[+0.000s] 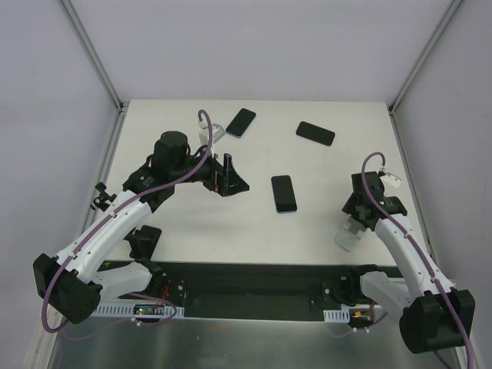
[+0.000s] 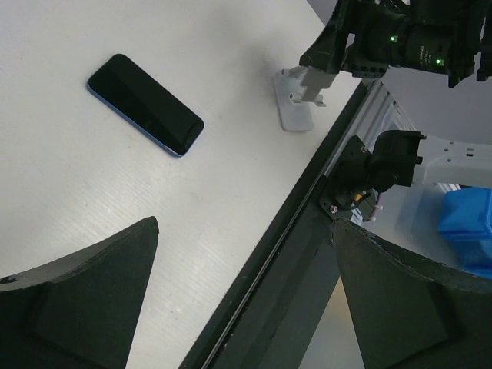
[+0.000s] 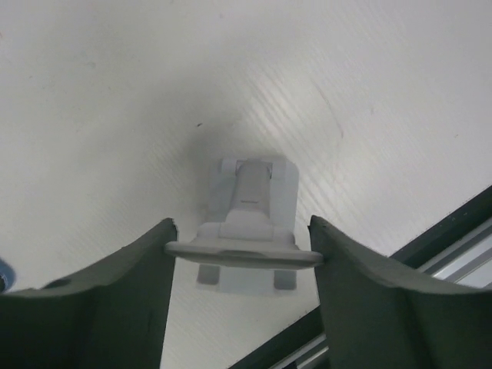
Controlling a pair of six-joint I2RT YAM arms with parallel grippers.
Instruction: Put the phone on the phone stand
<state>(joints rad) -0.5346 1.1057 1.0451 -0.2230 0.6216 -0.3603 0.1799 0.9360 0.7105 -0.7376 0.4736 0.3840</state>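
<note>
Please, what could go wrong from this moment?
1. The right claw straddles the phone stand, which stands close to the near edge of the table; a nudge might tip it or push it off.
2. The nearest phone lies flat; a claw may slip on its thin edges.

Worktop [image 1: 231, 223] white, w/ faint diagonal streaks seen up close. Middle phone [image 1: 284, 193]: black screen, blue rim. Far-left phone [image 1: 241, 122] and far-right phone [image 1: 315, 133], both twd far edge: black. Phone stand [image 3: 250, 188] nr near-right corner: plain pale grey-white. Left arm [image 1: 108, 231] and right arm [image 1: 411, 250]: white w/ black joints, purple cables [image 1: 142, 196]. Green LEDs [image 2: 396, 37] on right wrist. Left gripper [image 2: 242, 231] and right gripper [image 3: 242, 231]: dark grey-black. Blue object [image 2: 469, 231] off worktop.
</note>
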